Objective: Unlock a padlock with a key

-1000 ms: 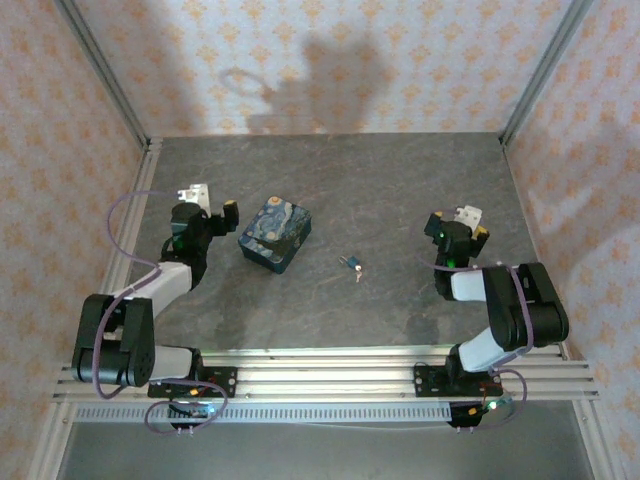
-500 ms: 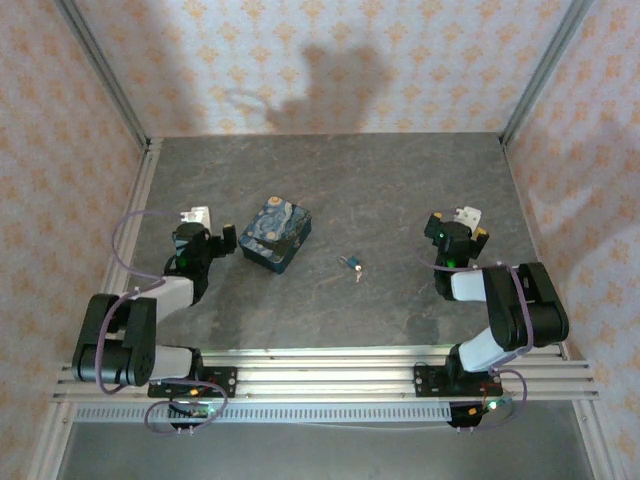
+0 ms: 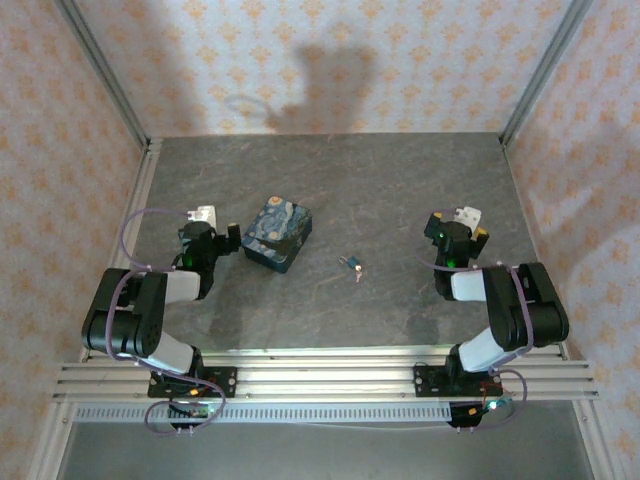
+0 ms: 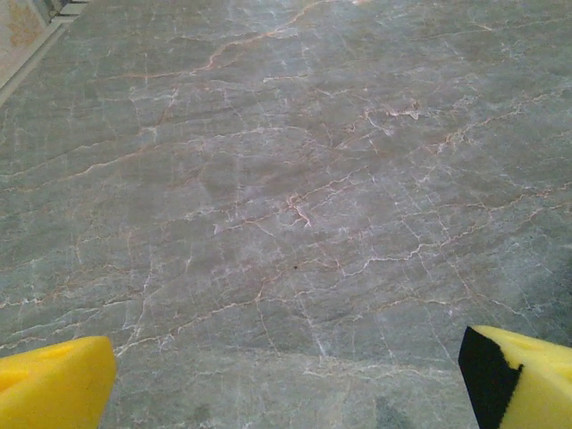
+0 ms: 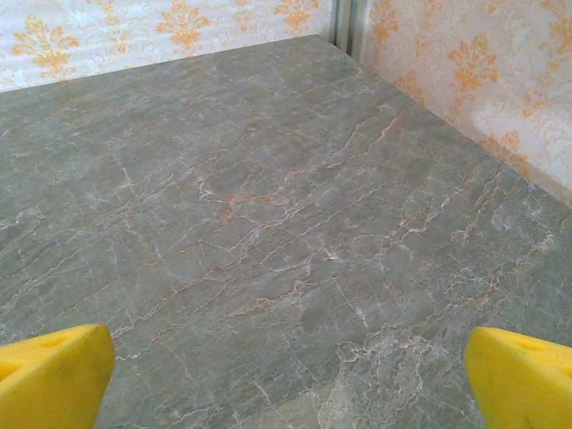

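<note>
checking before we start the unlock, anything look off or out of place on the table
Nothing stands out. The padlock and key lie close together on the table, too small to judge damage. The blue box sits angled to the table's edges but looks intact. Both arms' jaws are open and empty.

Both arms are the same build: black joint housings, pale grey-white link tubes. That goes for left arm [image 3: 150, 300] and right arm [image 3: 505, 300]. Left claw [image 3: 210, 228] and right claw [image 3: 458, 228] have black bodies with a white block mounted on top. The fingertips [image 4: 54, 384] are yellow, foam-looking wedges. One left tip has a black side face; the right claw's tips are plain yellow in its wrist view. A thin purple cable [image 3: 125, 232] loops off the left arm, with the same wiring down at both bases. Black base plates [image 3: 195, 382] sit on a ribbed aluminium rail [image 3: 320, 365]. Green and orange-red LEDs [image 3: 490, 405] are lit under each base.
</note>
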Robot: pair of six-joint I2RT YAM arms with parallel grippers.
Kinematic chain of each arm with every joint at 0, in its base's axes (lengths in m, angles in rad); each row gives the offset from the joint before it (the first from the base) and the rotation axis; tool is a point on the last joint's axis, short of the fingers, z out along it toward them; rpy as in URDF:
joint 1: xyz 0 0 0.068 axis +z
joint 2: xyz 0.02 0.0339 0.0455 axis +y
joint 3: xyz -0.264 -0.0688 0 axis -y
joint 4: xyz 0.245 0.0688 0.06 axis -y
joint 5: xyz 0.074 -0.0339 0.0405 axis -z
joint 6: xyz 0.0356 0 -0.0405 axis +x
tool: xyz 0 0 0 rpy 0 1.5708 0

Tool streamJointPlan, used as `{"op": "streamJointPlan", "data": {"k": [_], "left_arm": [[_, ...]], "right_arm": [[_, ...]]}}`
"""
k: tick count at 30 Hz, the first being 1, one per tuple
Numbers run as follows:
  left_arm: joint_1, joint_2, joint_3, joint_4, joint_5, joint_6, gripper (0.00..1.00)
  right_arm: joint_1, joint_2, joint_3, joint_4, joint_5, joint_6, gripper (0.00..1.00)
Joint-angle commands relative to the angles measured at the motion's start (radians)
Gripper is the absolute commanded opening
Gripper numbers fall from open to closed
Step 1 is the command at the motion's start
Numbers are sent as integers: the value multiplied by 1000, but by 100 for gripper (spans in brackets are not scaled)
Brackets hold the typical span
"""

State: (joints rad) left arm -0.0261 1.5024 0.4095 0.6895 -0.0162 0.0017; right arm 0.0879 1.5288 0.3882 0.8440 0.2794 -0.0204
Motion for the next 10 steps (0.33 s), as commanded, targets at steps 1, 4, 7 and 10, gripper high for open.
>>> {"op": "streamJointPlan", "data": {"k": [1,4,7,10], "left_arm": [[-6,-6,22,42,-27,14,100],[-5,-5,22,42,-27,14,100],[-5,-6,22,42,-27,14,100],[-6,-6,22,42,-27,14,100]], "right_arm": [[-7,-2,6,-9,6,9,100],[-8,2,10,-13,6,9,100],[-7,1,11,-16,4,9,100],[-7,-2,8,-11,4,10,100]]}}
